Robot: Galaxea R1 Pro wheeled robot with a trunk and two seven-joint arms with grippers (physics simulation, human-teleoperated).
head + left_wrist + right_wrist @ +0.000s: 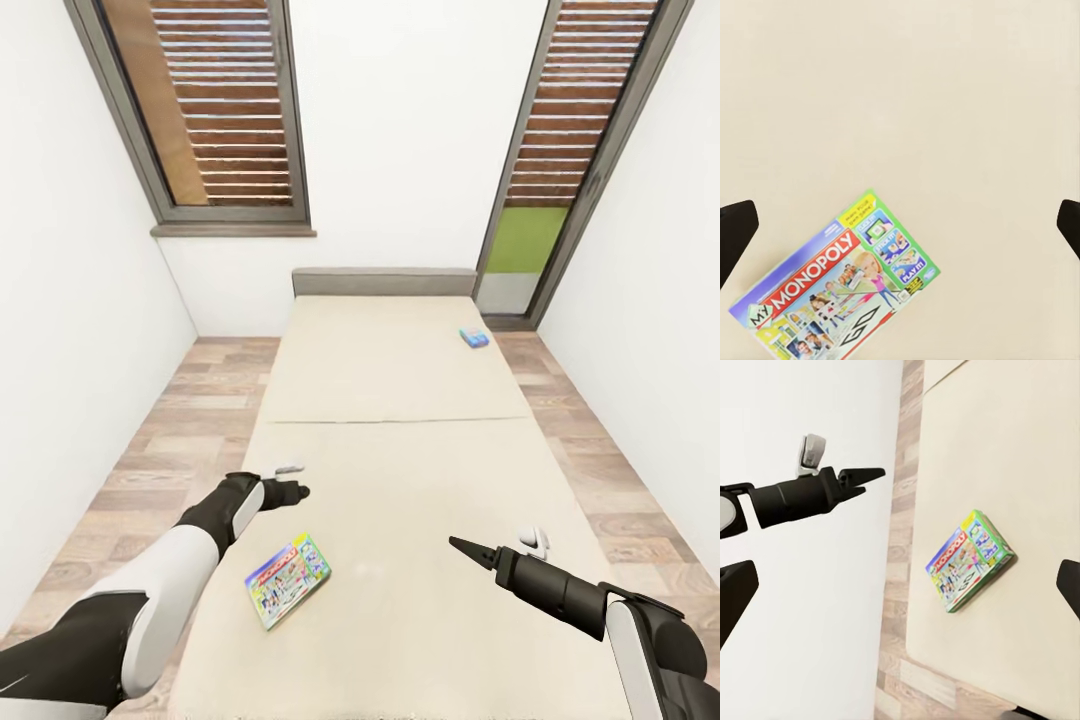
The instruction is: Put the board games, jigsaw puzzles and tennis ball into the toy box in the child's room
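two board games lie on the bed [400,480], a monopoly box [288,580] near and a blue box [474,338] far; left gripper [296,491] and right gripper [462,546] both spread wide, empty.

Two board games lie on one bed [400,480], a colourful Monopoly box [289,579] and a small blue box [474,338], with two slatted windows [225,110] behind and two grippers, left gripper [297,491] and right gripper [462,547].
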